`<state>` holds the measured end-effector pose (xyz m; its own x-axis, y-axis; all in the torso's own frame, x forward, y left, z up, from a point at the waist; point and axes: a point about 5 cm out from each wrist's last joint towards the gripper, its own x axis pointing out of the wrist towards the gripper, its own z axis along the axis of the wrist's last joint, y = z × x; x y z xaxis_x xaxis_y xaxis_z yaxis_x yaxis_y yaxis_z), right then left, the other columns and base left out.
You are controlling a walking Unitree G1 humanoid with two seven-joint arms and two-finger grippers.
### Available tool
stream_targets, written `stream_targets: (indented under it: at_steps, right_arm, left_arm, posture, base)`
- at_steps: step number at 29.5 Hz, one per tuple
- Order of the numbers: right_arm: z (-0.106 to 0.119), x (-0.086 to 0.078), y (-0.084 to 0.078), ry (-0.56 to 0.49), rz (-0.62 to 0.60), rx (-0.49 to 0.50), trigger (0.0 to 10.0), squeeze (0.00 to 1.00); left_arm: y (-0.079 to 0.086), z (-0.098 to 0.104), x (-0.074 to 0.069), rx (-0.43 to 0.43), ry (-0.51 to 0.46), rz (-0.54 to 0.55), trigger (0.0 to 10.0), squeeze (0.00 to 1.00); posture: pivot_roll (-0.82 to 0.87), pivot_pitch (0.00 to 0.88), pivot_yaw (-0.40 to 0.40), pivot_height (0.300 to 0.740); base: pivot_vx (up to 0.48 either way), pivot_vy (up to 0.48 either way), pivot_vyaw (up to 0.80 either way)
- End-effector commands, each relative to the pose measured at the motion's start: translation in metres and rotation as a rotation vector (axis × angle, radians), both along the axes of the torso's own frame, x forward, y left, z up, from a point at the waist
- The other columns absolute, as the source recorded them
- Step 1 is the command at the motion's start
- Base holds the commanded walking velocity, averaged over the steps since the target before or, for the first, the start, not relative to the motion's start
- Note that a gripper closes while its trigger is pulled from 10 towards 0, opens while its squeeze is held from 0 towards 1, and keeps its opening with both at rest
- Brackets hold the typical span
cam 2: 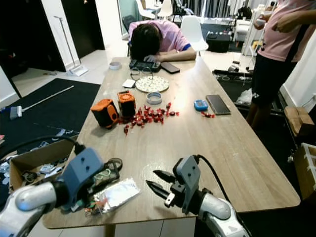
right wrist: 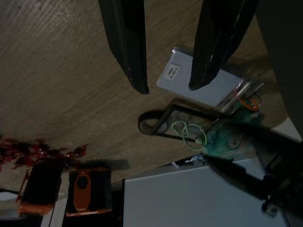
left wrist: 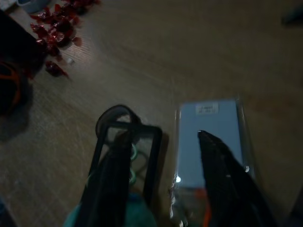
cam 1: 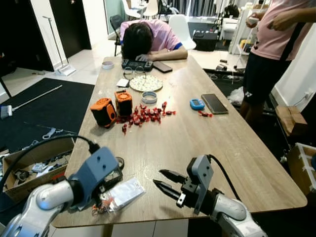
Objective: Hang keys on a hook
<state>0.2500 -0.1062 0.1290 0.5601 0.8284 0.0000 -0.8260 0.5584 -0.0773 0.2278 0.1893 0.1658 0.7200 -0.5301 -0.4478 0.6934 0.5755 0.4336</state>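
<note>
A key bunch lies at the table's near left corner: a black rectangular loop (right wrist: 161,124) with pale green rings (right wrist: 187,131) and a teal piece (right wrist: 222,138). A clear plastic packet (cam 1: 123,193) holding a pale card lies next to it. My left gripper (left wrist: 161,136) hangs open just over them, with one finger (left wrist: 113,175) above the black loop and the other (left wrist: 222,175) above the packet. My right gripper (cam 1: 158,177) is open to the right of the packet, pointing at it, with nothing between its fingers.
The wooden table (cam 1: 197,143) carries two orange-black devices (cam 1: 103,111), red candies (cam 1: 145,114), a phone (cam 1: 214,103) and a plate (cam 1: 146,83). One person (cam 1: 145,37) slumps at the far end; another (cam 1: 276,44) stands at the right. A cardboard box (cam 1: 34,165) sits on the floor at the left.
</note>
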Motion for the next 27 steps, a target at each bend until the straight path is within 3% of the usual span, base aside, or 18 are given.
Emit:
stream_targets:
  at_steps: [1,10,15,18,19,21,22,24,25,26,27]
  right_arm:
    - [0.001,-0.001,0.0,0.009,0.008,0.011,10.0,0.0]
    - [0.001,-0.001,-0.002,0.013,0.002,0.012,10.0,0.0]
    - [0.002,-0.002,-0.001,0.013,-0.001,0.015,10.0,0.0]
    - [0.002,-0.002,-0.001,0.013,-0.001,0.016,10.0,0.0]
    - [0.002,-0.002,-0.002,0.013,-0.003,0.016,10.0,0.0]
    - [0.002,-0.001,-0.002,0.012,-0.004,0.016,10.0,0.0]
    - [0.002,-0.001,-0.002,0.012,-0.004,0.017,10.0,0.0]
    - [0.002,-0.001,-0.002,0.013,-0.004,0.017,10.0,0.0]
    - [0.002,-0.001,-0.002,0.013,-0.003,0.017,10.0,0.0]
    - [0.002,-0.001,-0.002,0.013,-0.002,0.017,10.0,0.0]
    - [0.002,-0.001,-0.002,0.013,-0.001,0.017,10.0,0.0]
  left_arm:
    - [0.01,-0.007,-0.004,0.07,0.039,-0.019,10.0,0.0]
    - [0.038,-0.02,-0.013,0.21,0.122,-0.066,9.7,0.0]
    - [0.042,-0.021,-0.011,0.235,0.119,-0.061,9.9,0.0]
    - [0.041,-0.021,-0.009,0.229,0.108,-0.059,9.1,0.0]
    - [0.039,-0.019,-0.008,0.204,0.099,-0.068,8.1,0.0]
    - [0.038,-0.018,-0.008,0.192,0.097,-0.073,7.8,0.0]
    - [0.037,-0.018,-0.008,0.186,0.097,-0.076,4.8,0.0]
    - [0.037,-0.018,-0.008,0.183,0.096,-0.079,4.6,0.0]
    - [0.036,-0.019,-0.008,0.182,0.099,-0.084,1.1,0.0]
    - [0.035,-0.021,-0.009,0.181,0.103,-0.091,0.0,0.0]
    - [0.035,-0.022,-0.009,0.177,0.107,-0.096,0.0,0.0]
  posture:
    - [0.09,0.076,0.008,0.74]
    - [0.08,0.082,0.013,0.74]
    - [0.08,0.081,0.014,0.74]
    - [0.08,0.08,0.015,0.74]
    - [0.08,0.079,0.013,0.74]
    - [0.08,0.079,0.013,0.74]
    - [0.08,0.078,0.013,0.74]
    - [0.08,0.078,0.013,0.74]
    - [0.08,0.078,0.013,0.74]
    - [0.08,0.078,0.013,0.74]
    - [0.08,0.078,0.013,0.74]
  base:
    - [0.0,0.0,0.0]
    - [0.0,0.0,0.0]
    - [0.0,0.0,0.0]
    - [0.0,0.0,0.0]
    - [0.0,0.0,0.0]
    - [0.0,0.0,0.0]
    - [0.0,0.0,0.0]
    - [0.0,0.0,0.0]
    - [0.0,0.0,0.0]
    - [0.0,0.0,0.0]
    - [0.0,0.0,0.0]
